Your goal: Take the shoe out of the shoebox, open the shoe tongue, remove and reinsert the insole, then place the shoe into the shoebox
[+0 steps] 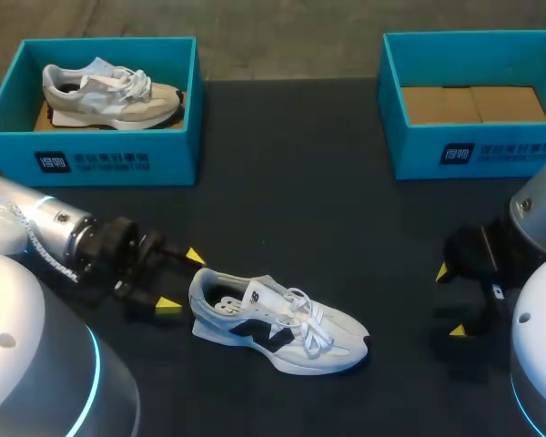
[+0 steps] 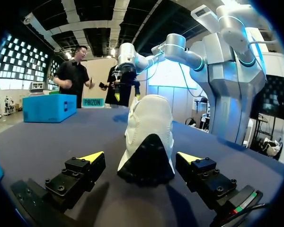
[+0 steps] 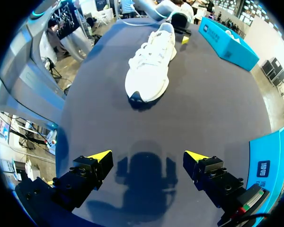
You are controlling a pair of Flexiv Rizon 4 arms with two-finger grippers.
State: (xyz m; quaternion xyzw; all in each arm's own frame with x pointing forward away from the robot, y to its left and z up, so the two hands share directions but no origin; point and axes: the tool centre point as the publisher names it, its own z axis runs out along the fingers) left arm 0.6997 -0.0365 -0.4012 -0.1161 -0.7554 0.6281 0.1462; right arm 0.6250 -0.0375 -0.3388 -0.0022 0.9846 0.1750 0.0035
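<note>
**Status: shoe on bench, both grippers open**

1. Shoe. The white shoe [image 1: 278, 323] with dark side panels lies upright on its sole on the dark bench [image 1: 291, 209], outside both boxes. Its heel faces my left arm and its toe faces my right arm. The laces are tied across the tongue.

2. Left gripper. My left gripper [image 1: 180, 280] sits low over the bench, right behind the heel. In the left wrist view the gripper [image 2: 141, 158] stands wide open, with the shoe's [image 2: 149, 137] heel just ahead of it, centred in the gap. Neither finger touches the heel, and it holds nothing.

3. Right gripper. My right gripper [image 1: 450, 300] is near the bench's right side, well apart from the toe. In the right wrist view it [image 3: 147, 156] is wide open and holds nothing; the shoe [image 3: 151, 66] lies ahead, toe toward it.

4. Boxes. The right shoebox [image 1: 473, 150] stands at the far right, its cardboard floor showing. The left shoebox [image 1: 91, 155] stands at the far left and holds a second shoe [image 1: 109, 91], white and beige.
</note>
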